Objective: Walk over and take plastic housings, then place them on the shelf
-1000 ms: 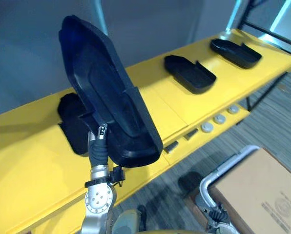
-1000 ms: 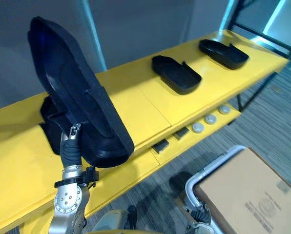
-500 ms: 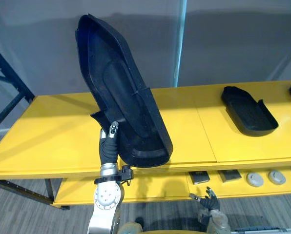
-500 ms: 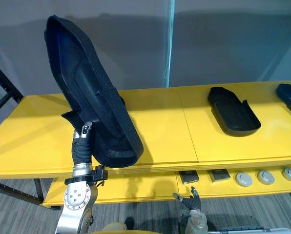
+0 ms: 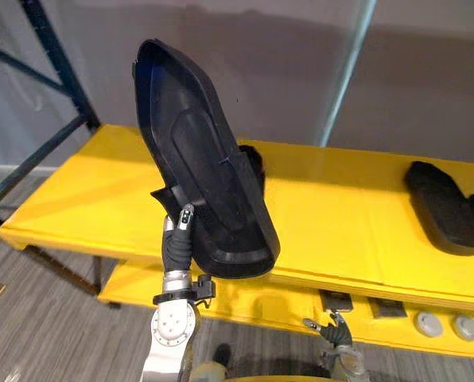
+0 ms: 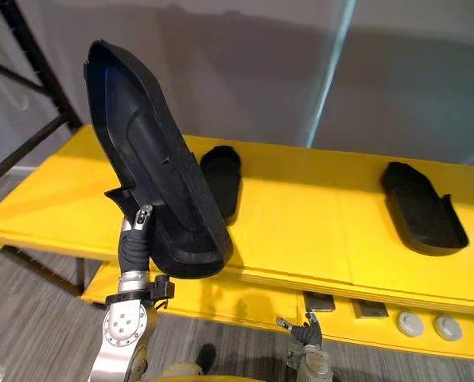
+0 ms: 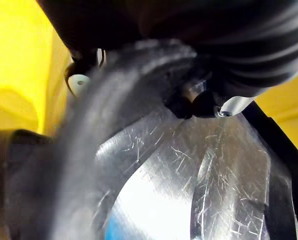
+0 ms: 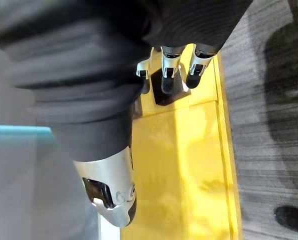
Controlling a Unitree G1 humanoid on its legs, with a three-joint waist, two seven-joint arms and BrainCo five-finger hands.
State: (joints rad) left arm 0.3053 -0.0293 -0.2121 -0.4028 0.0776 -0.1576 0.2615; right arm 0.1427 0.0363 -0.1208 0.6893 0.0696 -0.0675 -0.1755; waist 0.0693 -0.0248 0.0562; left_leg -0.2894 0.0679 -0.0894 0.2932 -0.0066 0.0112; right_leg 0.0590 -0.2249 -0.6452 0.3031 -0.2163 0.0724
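The view has swung a little since a moment ago, while the left robot hand (image 5: pixel 176 243) still keeps the big black plastic housing (image 5: pixel 197 175) standing upright over the front edge of the yellow shelf (image 5: pixel 340 215), thumb and fingers clamped on its lower rim. A second housing (image 6: pixel 221 179) lies flat on the shelf just behind it, and a third housing (image 6: pixel 424 208) lies well to the right. The right robot hand (image 5: pixel 333 332) hangs low before the shelf, fingers loosely straight, holding nothing.
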